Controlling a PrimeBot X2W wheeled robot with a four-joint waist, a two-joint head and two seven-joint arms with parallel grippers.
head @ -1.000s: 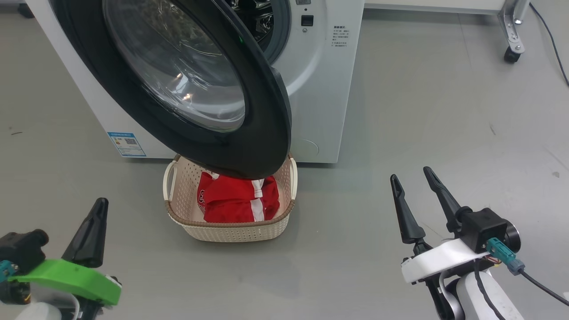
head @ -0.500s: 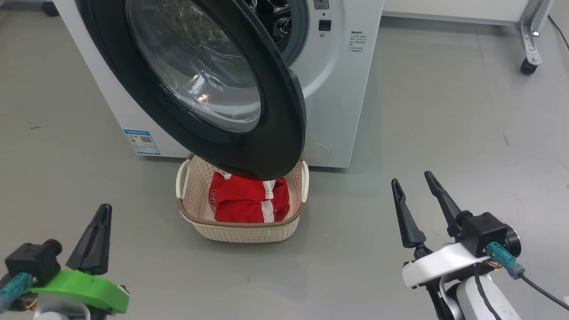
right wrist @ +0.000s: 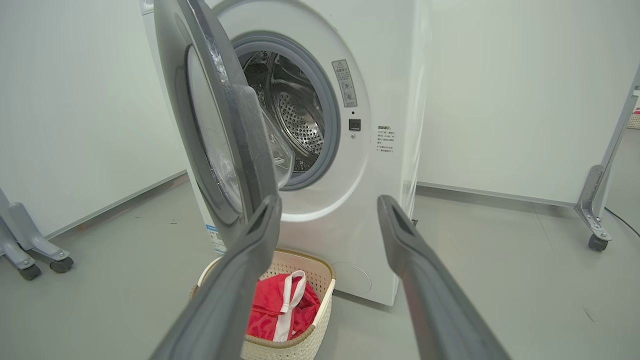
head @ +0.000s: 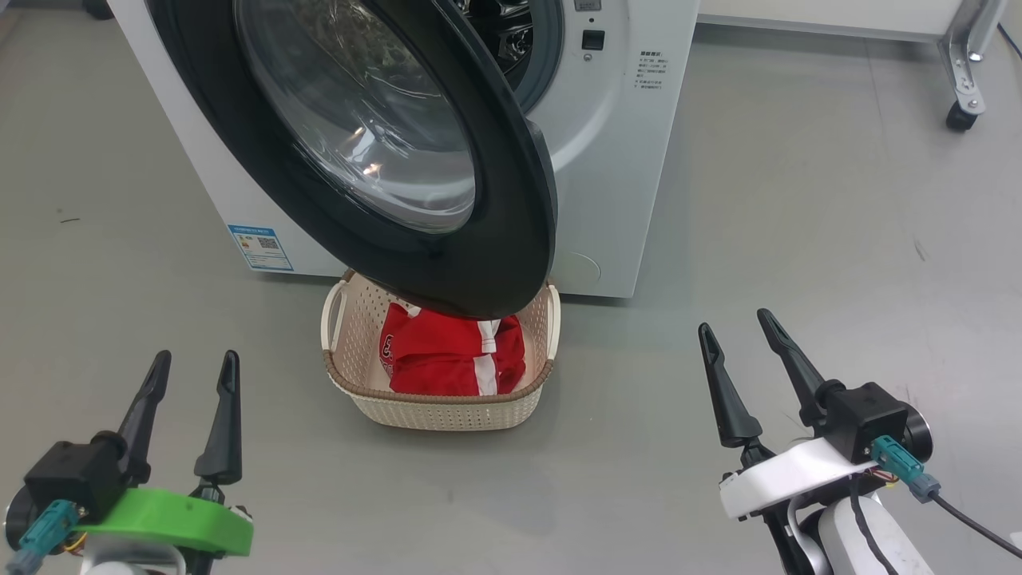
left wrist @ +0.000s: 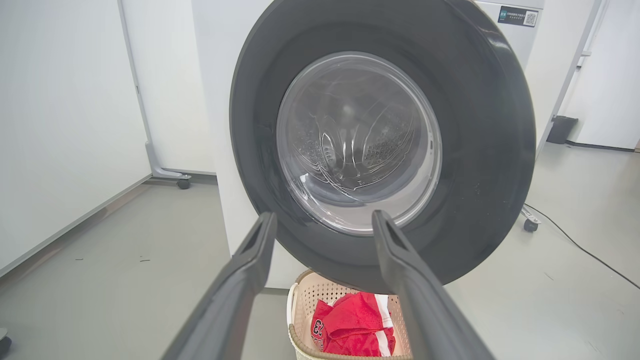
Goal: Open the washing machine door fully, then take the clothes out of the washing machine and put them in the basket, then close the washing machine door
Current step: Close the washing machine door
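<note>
The white washing machine (head: 607, 144) stands ahead with its black-rimmed glass door (head: 495, 239) swung out, hanging over the cream basket (head: 439, 411) on the floor. Red clothes (head: 451, 363) with white stripes lie inside the basket. My left gripper (head: 196, 363) is open and empty at the lower left, well short of the basket. At the lower right my right gripper (head: 734, 327) also stands open and empty. From the left wrist, the door (left wrist: 480, 165) faces me above the basket (left wrist: 300, 320) and clothes (left wrist: 350, 330). The right wrist view shows the door (right wrist: 220, 135) edge-on, the steel drum (right wrist: 295, 115), the basket (right wrist: 305, 345) and the clothes (right wrist: 270, 312).
A wheeled metal frame leg (head: 962, 80) stands at the far right on the grey floor. A blue label (head: 259, 247) is stuck low on the machine's side. White wall panels (right wrist: 510, 90) surround the machine, and another castered stand (right wrist: 30, 250) sits to the left.
My left gripper has gone from shut to open. The camera has shifted a little, so the machine and basket sit further right in the picture. The right gripper looks unchanged.
</note>
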